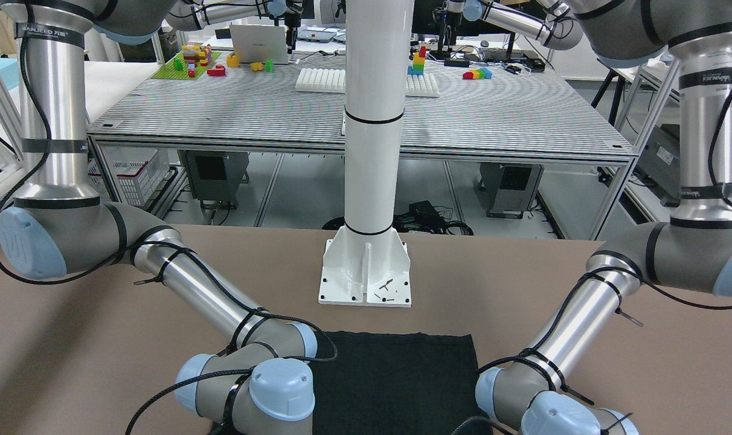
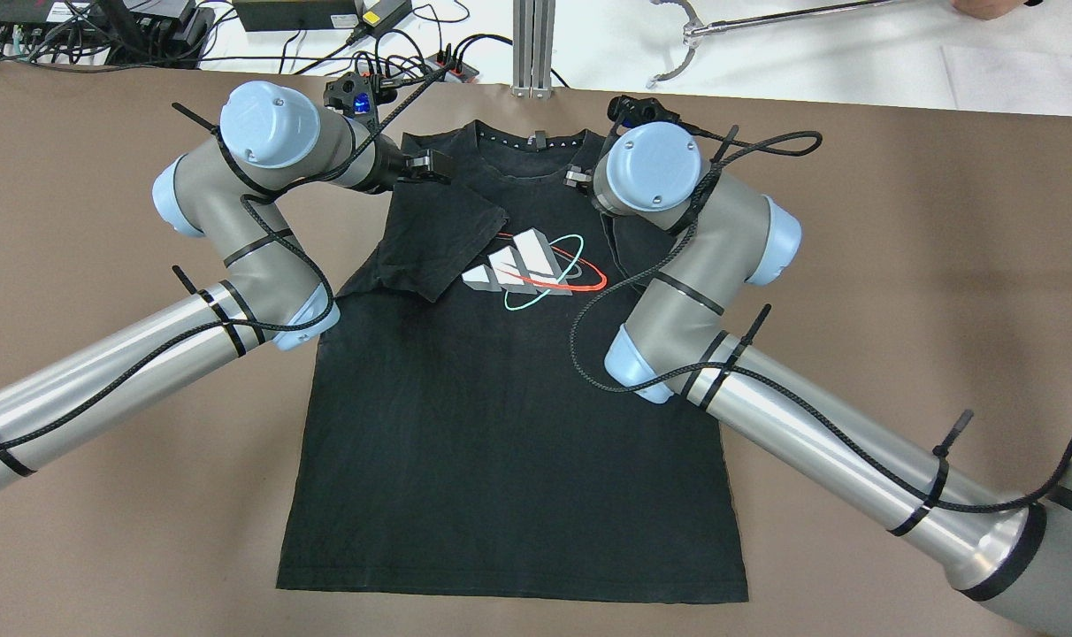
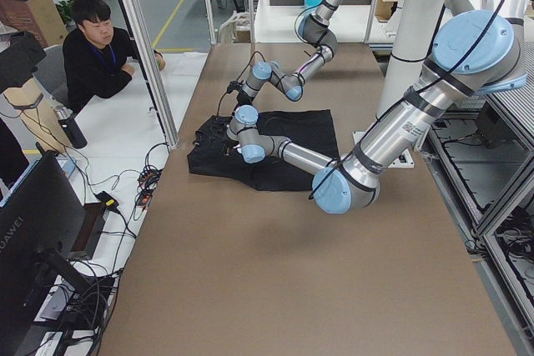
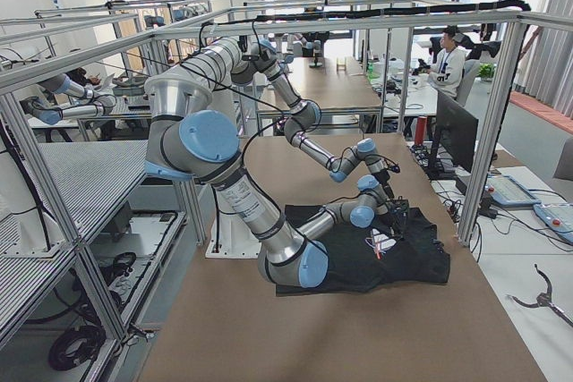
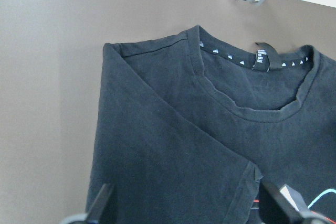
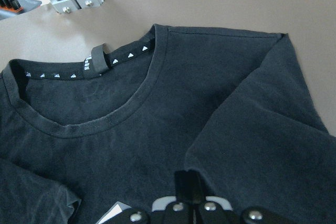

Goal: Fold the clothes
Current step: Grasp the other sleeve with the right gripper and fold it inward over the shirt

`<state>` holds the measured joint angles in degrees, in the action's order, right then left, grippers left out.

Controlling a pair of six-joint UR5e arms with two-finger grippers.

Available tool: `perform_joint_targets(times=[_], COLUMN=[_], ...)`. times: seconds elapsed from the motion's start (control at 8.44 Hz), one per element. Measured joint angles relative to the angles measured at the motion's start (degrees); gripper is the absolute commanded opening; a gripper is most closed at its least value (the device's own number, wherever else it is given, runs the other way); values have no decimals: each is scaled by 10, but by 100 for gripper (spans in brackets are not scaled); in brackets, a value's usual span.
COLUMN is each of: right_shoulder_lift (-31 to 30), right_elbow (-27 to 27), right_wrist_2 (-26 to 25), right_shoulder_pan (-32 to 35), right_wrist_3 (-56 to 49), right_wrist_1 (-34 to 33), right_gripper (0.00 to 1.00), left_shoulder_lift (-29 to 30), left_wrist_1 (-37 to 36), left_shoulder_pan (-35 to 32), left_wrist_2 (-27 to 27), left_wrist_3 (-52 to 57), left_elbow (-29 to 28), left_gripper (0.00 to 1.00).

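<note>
The clothes (image 2: 501,425) are one black T-shirt with a white, red and teal logo, lying flat on the brown table, collar at the far edge. Both sleeves are folded in over the chest. My left gripper (image 2: 430,165) hovers over the shirt's left shoulder. In the left wrist view it (image 5: 189,203) is open, the fingers spread wide above the folded sleeve (image 5: 173,145). My right gripper (image 2: 575,177) sits at the other shoulder, mostly hidden under its wrist. In the right wrist view it (image 6: 189,179) is shut at the corner of the folded sleeve (image 6: 252,129).
An aluminium post (image 2: 533,44) stands at the table's far edge just beyond the collar, with cables and power strips (image 2: 386,62) to its left. A metal grabber tool (image 2: 686,44) lies on the white table behind. A person (image 3: 104,47) sits there.
</note>
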<state>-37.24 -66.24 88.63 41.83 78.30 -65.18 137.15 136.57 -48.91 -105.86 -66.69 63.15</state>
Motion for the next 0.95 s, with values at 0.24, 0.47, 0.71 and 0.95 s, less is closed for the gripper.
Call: perform_joint_targets(times=[0.24, 0.47, 0.71, 0.95], right_shoulder_lift=[30, 49, 49, 33], right_elbow=[29, 56, 59, 30], right_wrist_2=[-8, -13, -17, -19], right_shoulder_pan=[-6, -10, -13, -13], right_wrist_3=[23, 43, 31, -22], right_wrist_1=[0, 1, 4, 5], right_gripper=[3, 94, 95, 95], left_shoulder_lift=[0, 0, 0, -2], left_wrist_1=[0, 0, 0, 1], left_shoulder_pan=[-4, -5, -6, -5], left_wrist_2=[-1, -1, -1, -1], left_wrist_3=[3, 3, 3, 3], left_elbow=[0, 0, 0, 3], left_gripper=[95, 95, 95, 95])
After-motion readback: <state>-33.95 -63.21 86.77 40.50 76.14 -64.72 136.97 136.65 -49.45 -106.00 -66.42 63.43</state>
